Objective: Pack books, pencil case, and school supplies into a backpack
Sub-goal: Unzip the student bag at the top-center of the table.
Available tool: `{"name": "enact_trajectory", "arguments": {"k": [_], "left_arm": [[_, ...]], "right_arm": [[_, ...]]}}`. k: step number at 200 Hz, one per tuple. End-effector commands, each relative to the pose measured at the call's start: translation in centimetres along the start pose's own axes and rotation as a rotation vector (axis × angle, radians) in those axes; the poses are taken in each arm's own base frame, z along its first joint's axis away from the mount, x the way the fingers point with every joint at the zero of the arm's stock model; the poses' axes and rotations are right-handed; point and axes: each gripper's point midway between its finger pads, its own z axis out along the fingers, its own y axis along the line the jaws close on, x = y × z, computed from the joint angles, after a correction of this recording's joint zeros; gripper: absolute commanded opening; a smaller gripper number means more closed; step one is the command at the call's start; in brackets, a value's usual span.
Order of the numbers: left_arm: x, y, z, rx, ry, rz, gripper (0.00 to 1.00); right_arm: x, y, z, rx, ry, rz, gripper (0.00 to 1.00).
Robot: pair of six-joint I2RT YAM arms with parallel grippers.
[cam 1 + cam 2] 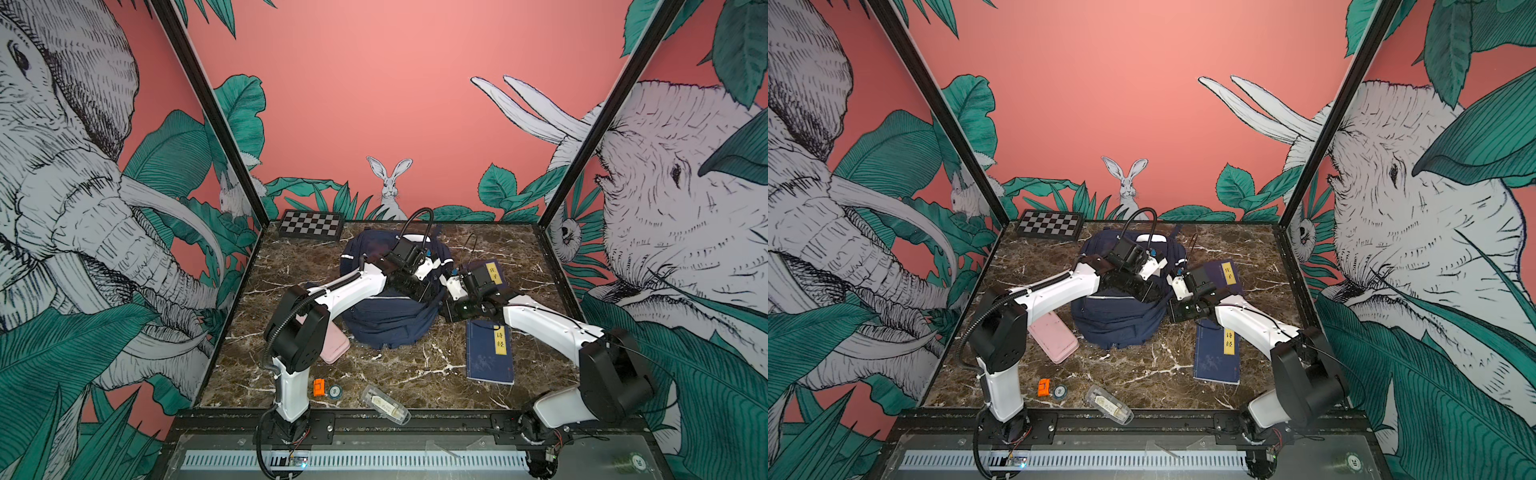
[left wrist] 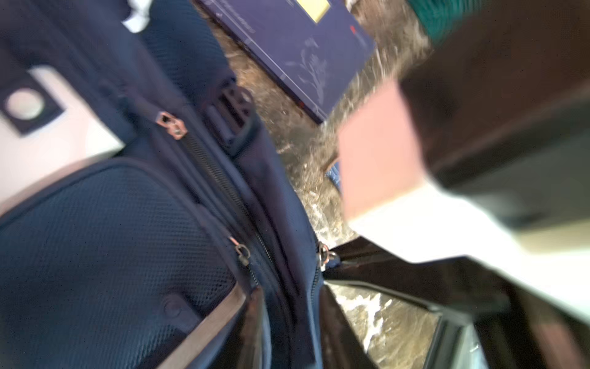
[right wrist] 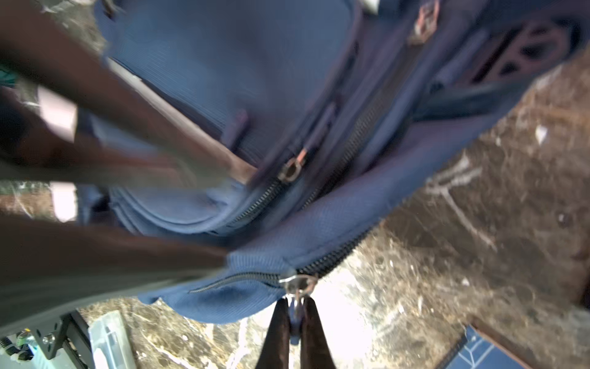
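All the things I can see lie outside the backpack (image 1: 386, 320), so I judge packing has hardly begun. Nearest, a clear case (image 1: 386, 404) sits by the front edge; beyond it the pink pencil case (image 1: 334, 347) and one book (image 1: 490, 351), labelled 诗经, flank the backpack. My right gripper (image 3: 295, 303) is pinched tight on its zip pull (image 3: 297, 284); my left gripper (image 2: 287, 289) stands partly apart astride its fabric. Farther off, the second book (image 1: 493, 272) reads 庄子.
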Motion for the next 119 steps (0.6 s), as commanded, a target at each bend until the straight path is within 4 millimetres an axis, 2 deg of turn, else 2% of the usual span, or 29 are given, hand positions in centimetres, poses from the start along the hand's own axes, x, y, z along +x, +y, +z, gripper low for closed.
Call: {"name": "enact_trajectory", "arguments": {"k": [1, 5, 9, 22, 37, 51, 66, 80, 83, 108, 119], "left_arm": [[-3.8, -0.1, -3.9, -0.047, -0.128, 0.039, 0.42], [-4.0, -0.1, -4.2, -0.052, -0.13, 0.042, 0.44], [-4.3, 1.2, -4.8, -0.077, -0.137, 0.028, 0.45], [-4.8, 2.0, -5.2, -0.124, -0.121, 0.034, 0.47], [-5.1, 3.0, -4.7, -0.169, -0.067, 0.033, 0.47], [-4.3, 3.9, -3.8, -0.198, 0.026, 0.018, 0.47], [-2.7, 4.1, -3.2, -0.209, 0.12, 0.008, 0.52], [-0.8, 4.8, -3.6, -0.272, 0.184, 0.028, 0.6], [-0.1, 3.8, -3.2, -0.279, 0.207, 0.057, 0.61], [3.9, 4.5, -4.2, -0.41, 0.299, 0.126, 0.68], [5.1, 4.8, -4.6, -0.457, 0.306, 0.152, 0.69]], "right_arm": [[-0.1, -1.7, -0.2, 0.049, 0.002, 0.021, 0.0], [-0.1, -1.8, -0.2, 0.05, 0.001, 0.024, 0.0], [-0.2, -1.9, -0.2, 0.049, 0.001, 0.026, 0.0], [-0.3, -1.6, 0.1, 0.03, 0.002, 0.033, 0.0], [-0.4, -1.5, 0.4, 0.02, 0.006, 0.047, 0.0], [-0.5, -1.5, 0.6, 0.019, 0.007, 0.057, 0.0], [-0.3, -2.0, 0.6, 0.045, 0.014, 0.058, 0.0], [-0.1, -2.7, 0.4, 0.084, 0.023, 0.054, 0.0], [0.0, -2.9, 0.4, 0.089, 0.025, 0.055, 0.0], [0.0, -4.3, 0.4, 0.078, 0.019, 0.112, 0.0], [-0.3, -4.9, 0.5, 0.064, 0.009, 0.146, 0.0]]}}
